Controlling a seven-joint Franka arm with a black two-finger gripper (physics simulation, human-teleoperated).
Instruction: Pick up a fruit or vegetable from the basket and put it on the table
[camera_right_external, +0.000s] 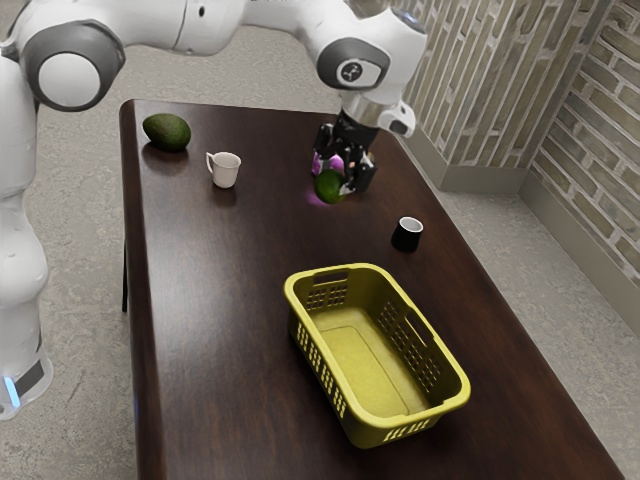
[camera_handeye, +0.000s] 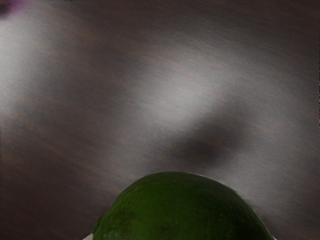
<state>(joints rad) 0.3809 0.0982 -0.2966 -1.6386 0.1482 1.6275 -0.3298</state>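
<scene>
In the exterior view my gripper (camera_right_external: 342, 184) is over the far part of the table, shut on a round green fruit like a lime (camera_right_external: 328, 186). The same green fruit (camera_handeye: 180, 210) bulges up at the wrist view's lower edge, with pale fingertip bits at its two sides. A soft shadow on the tabletop (camera_handeye: 75, 125) suggests the fruit hangs a little above the wood. The yellow basket (camera_right_external: 455, 392) stands well apart from the hand, nearer the exterior camera.
A dark green avocado (camera_right_external: 167, 132) lies near the table's far left corner in the exterior view. Beside it stands a white mug (camera_right_external: 225, 171). A black cup (camera_right_external: 407, 235) is between the hand and the basket, toward the right edge. Purple patches (camera_right_external: 328, 162) show around the gripper.
</scene>
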